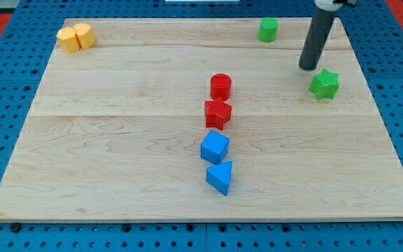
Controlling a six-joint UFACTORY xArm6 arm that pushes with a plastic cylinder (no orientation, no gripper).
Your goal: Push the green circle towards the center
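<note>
The green circle (268,29) stands near the view's top, right of the middle. My tip (308,67) is below and to the right of it, apart from it. The tip is just up and left of a green star (324,84), close to it; I cannot tell if they touch.
A red circle (220,86), a red star (217,113), a blue cube (215,147) and a blue triangle (220,177) form a column at the board's middle. Two yellow blocks (75,37) sit together at the top left. The wooden board (103,161) lies on a blue perforated base.
</note>
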